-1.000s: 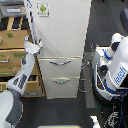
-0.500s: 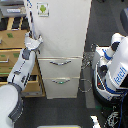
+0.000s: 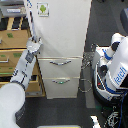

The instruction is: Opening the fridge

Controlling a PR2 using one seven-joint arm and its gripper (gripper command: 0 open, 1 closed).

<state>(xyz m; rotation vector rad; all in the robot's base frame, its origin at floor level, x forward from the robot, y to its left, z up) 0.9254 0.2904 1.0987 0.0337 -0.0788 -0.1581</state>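
— Where is the pincer [image 3: 36,44] against the fridge [image 3: 64,37]?
— At the left edge of its upper door, above the two drawers; I cannot tell whether its fingers are apart or together.
— Any change?
— The arm has reached up and in toward that edge; the door looks shut.
— Writing?
— A green-and-white sticker [image 3: 43,8], unreadable; blue lettering on the white robot [image 3: 116,67] right of the fridge.

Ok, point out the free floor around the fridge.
Bare dark floor lies below the fridge, in front of its lower drawers. Crowded: the gripper at the door's left edge beside the wooden cabinet, and the white robot with cables on the exterior view's right.
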